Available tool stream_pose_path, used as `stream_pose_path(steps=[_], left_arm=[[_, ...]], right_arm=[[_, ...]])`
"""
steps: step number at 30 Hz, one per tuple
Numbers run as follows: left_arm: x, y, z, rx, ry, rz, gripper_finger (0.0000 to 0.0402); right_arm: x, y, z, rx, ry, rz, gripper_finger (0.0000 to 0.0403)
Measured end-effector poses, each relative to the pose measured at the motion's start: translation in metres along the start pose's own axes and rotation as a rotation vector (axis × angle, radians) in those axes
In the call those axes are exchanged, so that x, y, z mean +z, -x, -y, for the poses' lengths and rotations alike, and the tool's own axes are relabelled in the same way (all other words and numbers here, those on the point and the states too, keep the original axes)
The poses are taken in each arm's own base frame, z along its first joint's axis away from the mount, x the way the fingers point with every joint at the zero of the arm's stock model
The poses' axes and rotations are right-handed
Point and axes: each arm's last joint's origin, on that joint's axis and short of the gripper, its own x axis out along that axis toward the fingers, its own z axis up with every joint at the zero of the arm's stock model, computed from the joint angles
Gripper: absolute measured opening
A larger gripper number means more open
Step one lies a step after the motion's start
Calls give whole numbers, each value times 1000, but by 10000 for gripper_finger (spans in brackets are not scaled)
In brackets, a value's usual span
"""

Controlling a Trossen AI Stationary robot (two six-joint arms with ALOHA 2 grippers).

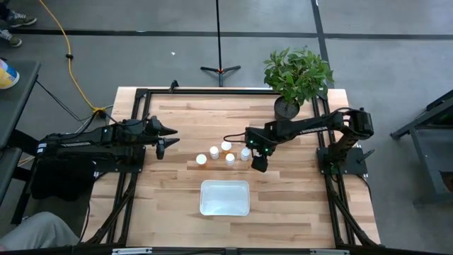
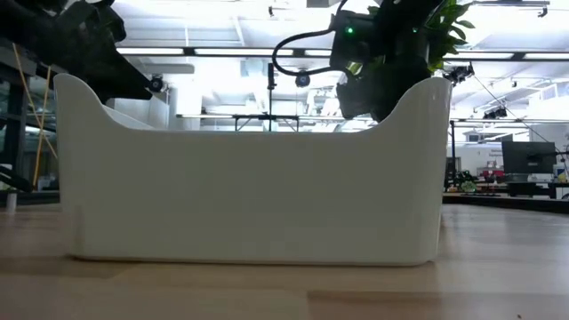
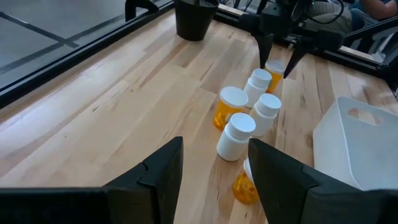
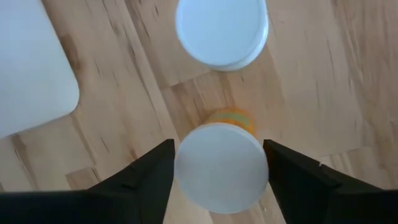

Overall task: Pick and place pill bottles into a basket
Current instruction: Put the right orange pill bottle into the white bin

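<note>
The right gripper [image 1: 253, 157] hangs over the far right bottle [image 1: 245, 154] in the little group in the middle of the table [image 1: 170, 205]. In the right wrist view its two fingers [image 4: 140, 180] are partly open, one on each side of the white cap [image 4: 221, 167], and they hold nothing yet. A second cap [image 4: 222, 31] sits just past it, close by.

The six pill bottles [image 3: 235, 137] stand near each other on the wood. The basket [image 1: 224, 197] waits a little nearer the front edge of the table, and it looks empty from above.

The left gripper [image 1: 168, 137] waits off to the left side of the group. Its fingers [image 3: 155, 171] are open too and hold nothing.

The step in hand looks like grabbing this one bottle. To do it well, the right gripper should come straight down so the cap stays in the middle of the gap. The fingers should go low enough to squeeze the orange body, not just the cap. They should close slowly. The neighbour bottle is close, so the fingers must not bump it or it may tip and roll. Then the arm should lift straight up before it moves over to the basket.
</note>
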Motion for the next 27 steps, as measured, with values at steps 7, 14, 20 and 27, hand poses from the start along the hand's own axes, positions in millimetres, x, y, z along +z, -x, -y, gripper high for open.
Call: stream_pose_path(steps=[7,14,20,27], left_arm=[[0,0,0,0,0,0,216],[0,0,0,-1,0,-1,216],[0,0,0,-7,0,-1,216],[0,0,0,-7,0,-1,216]], right_arm=[[0,0,0,8,-3,-3,194],[0,2,-1,7,-17,4,192],[4,15,-7,4,-11,-10,186],[23,59,-42,34,46,63,189]])
